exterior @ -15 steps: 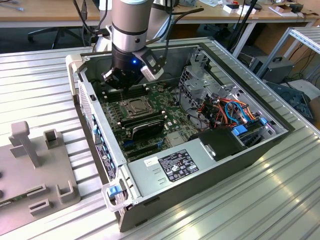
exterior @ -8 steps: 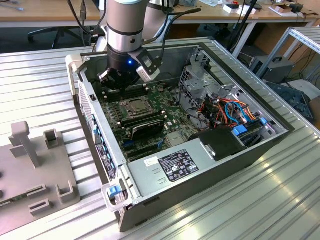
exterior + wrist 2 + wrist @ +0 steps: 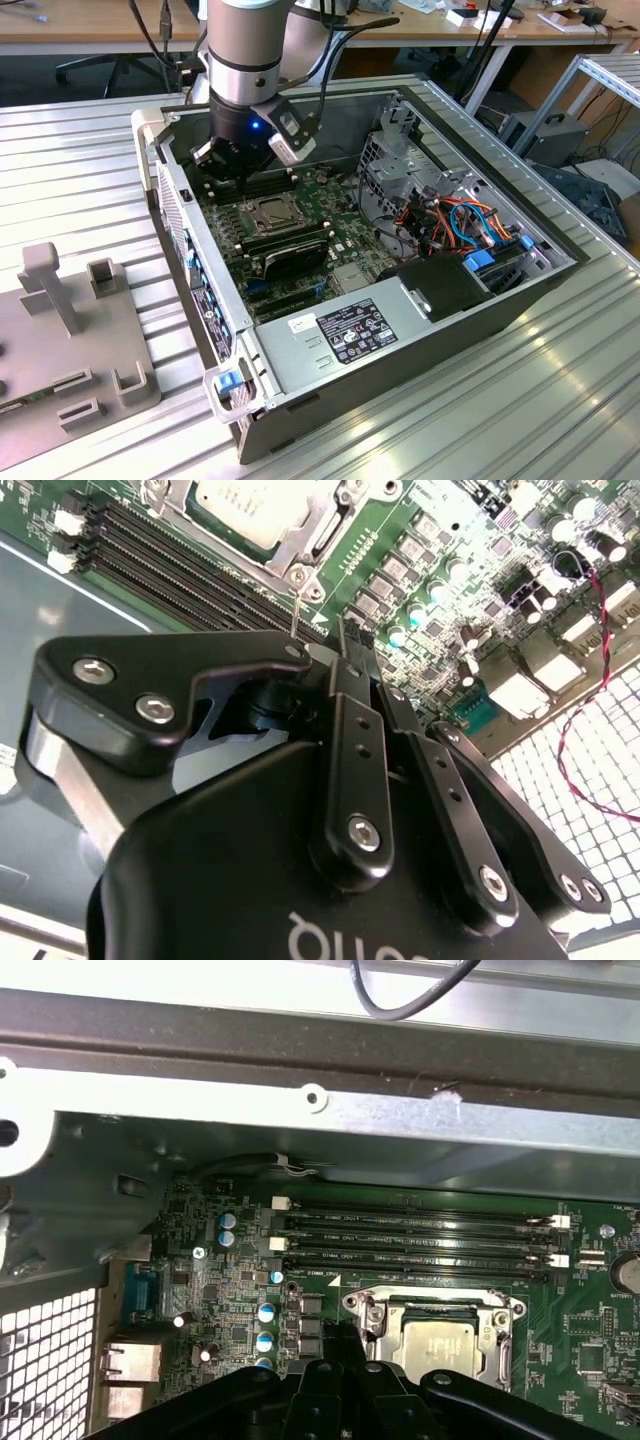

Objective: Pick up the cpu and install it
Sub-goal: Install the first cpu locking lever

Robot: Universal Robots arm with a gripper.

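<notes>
Dull silver-grey metal marks the cpu, a small flat square already lying in its socket on the green motherboard, so the installing part of the job looks largely done, as far as these pictures allow a judgement. In the second wrist view the chip's pale top sits level inside the bright metal frame, which lies flat around it, presumably holding it in place. The gripper hovers just above the board near the socket, apart from the chip, and its black fingers are drawn together on nothing. In the exterior view the arm reaches down into the far-left part of the open computer case, which lies on its side on the ribbed metal counter so the board faces upward and can be reached from above. Empty black memory slots run alongside the socket.
</notes>
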